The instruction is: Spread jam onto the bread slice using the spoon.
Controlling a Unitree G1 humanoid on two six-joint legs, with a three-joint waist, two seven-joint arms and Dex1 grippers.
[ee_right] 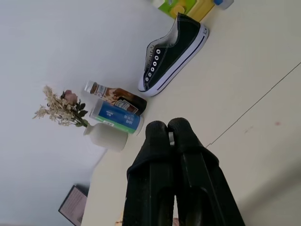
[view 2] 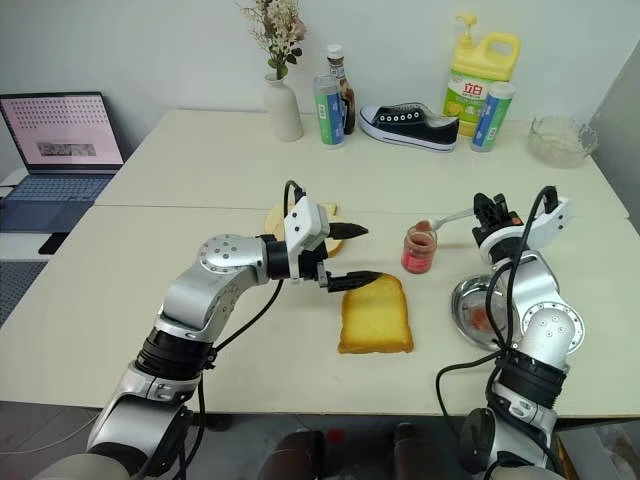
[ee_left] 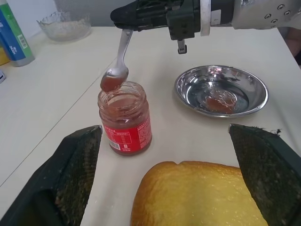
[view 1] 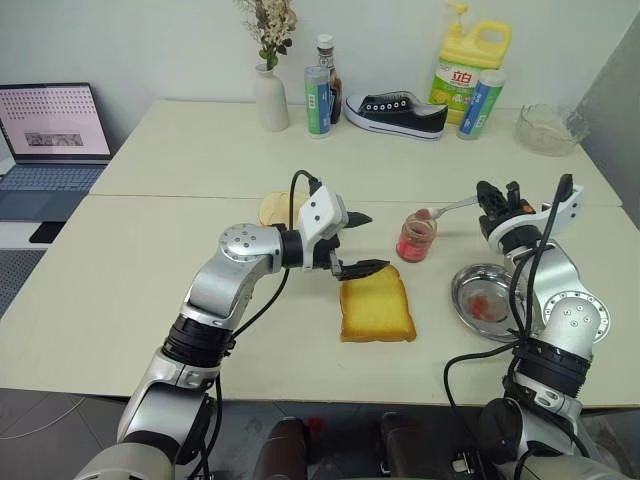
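The right tool (view 1: 492, 196) is clamped on the handle of the spoon (ee_left: 118, 61), whose bowl, loaded with red jam, hangs just above the mouth of the jam jar (ee_left: 124, 117). The left tool (view 1: 356, 243) stands wide and empty just beside the jar, one finger over the top edge of the bread slice (view 1: 376, 307). The slice lies flat on the desk (view 1: 150, 290), between the jar and the robot. A steel dish (view 1: 483, 297) with a red smear sits near the jar, beside the right arm.

The risk, as I judge it, lies in the carry from jar to bread: the load could slide off the bowl and drip onto the desk if the spoon tips. The spoon could also knock the jar rim and tip it, since nothing holds the jar. The slice itself is unpinned, so a firm spreading stroke may push it along the desk.
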